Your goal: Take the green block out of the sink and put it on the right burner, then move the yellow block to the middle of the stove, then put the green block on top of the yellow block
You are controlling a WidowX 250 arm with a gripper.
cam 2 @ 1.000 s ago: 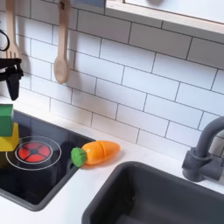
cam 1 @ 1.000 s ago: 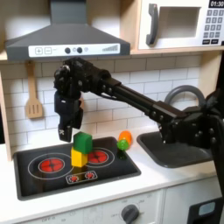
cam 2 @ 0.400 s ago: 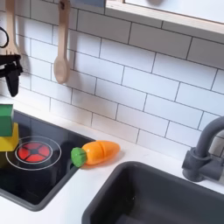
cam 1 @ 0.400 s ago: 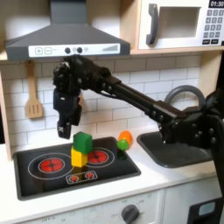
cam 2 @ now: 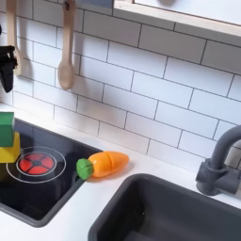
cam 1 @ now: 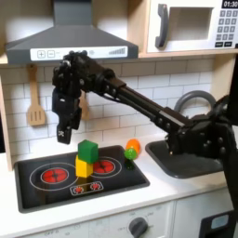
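standing stacked, the green block (cam 1: 87,151) sits on the yellow block (cam 1: 84,168) midway between the stove's (cam 1: 42,191) two ring burners. the gripper (cam 1: 61,136) hangs above and to the first exterior view's left, holding nothing; its jaws are spread wide. judgement: retreat straight upward, avoiding any sideways brush against the stack.

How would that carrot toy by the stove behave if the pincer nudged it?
The carrot toy lies on its side on the white counter and looks rounded and tapered, so it would probably roll, likely curving toward its narrow end. Its glossy surface suggests hard plastic: likely stiff, light and a bit slippery.
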